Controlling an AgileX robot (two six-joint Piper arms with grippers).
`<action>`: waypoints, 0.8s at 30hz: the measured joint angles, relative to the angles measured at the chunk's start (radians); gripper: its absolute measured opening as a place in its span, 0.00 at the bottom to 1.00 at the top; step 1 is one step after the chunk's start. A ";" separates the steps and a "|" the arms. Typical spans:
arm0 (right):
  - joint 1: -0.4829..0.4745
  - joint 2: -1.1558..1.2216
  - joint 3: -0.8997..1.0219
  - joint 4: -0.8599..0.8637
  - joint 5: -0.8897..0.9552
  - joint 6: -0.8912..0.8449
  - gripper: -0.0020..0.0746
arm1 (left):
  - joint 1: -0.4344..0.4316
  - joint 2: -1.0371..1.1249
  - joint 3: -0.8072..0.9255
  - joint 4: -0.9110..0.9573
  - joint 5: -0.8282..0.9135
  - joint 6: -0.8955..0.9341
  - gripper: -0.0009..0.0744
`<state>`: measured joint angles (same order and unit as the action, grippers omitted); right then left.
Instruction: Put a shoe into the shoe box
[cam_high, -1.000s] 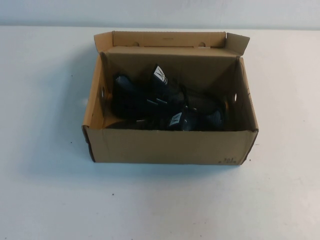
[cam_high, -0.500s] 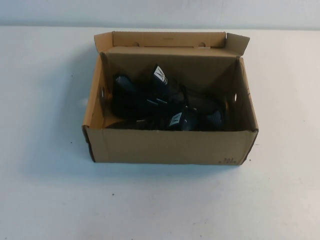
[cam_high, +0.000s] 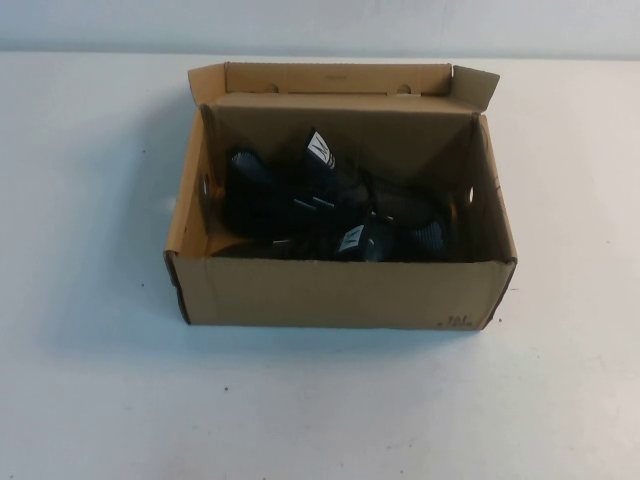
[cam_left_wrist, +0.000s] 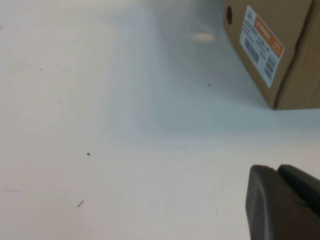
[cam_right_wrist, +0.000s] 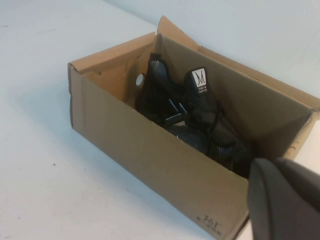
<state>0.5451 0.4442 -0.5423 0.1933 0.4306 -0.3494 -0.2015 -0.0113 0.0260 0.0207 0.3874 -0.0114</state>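
The shoe (cam_high: 320, 190) is inside the shoe box (cam_high: 340, 295), a black sneaker w/ bumpy ribbed mesh, laces and a white-marked tab sticking up on its tongue. A 2nd black shoe (cam_high: 400, 235) lies in the box too, right next to it, closer to the front wall. The box is plain brown cardboard, a rectangle w/ flat smooth walls, a round hole in its end wall and tiny black print at the front right corner. Its flap lid (cam_high: 335, 78) stands open at the back. An orange and white sticker (cam_left_wrist: 262, 45) is on the left end. The box sits on a smooth white table (cam_high: 90, 380). Left gripper (cam_left_wrist: 285, 202) is dark w/ rounded tips, low over the table near the box's left end, tips pressed together. Right gripper (cam_right_wrist: 285, 200) is near the box's front right corner, also squeezed together, holding nothing.
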 joint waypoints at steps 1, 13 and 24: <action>0.000 0.000 0.000 0.000 0.000 0.000 0.01 | 0.000 0.000 0.000 0.000 0.000 0.000 0.01; -0.012 0.000 0.000 0.005 0.000 0.000 0.01 | 0.000 0.000 0.000 0.000 0.000 0.000 0.01; -0.317 -0.157 0.002 0.024 -0.001 0.000 0.01 | 0.000 0.000 0.000 0.000 0.000 0.000 0.01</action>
<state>0.2280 0.2874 -0.5406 0.2177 0.4299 -0.3494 -0.2015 -0.0113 0.0260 0.0207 0.3874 -0.0114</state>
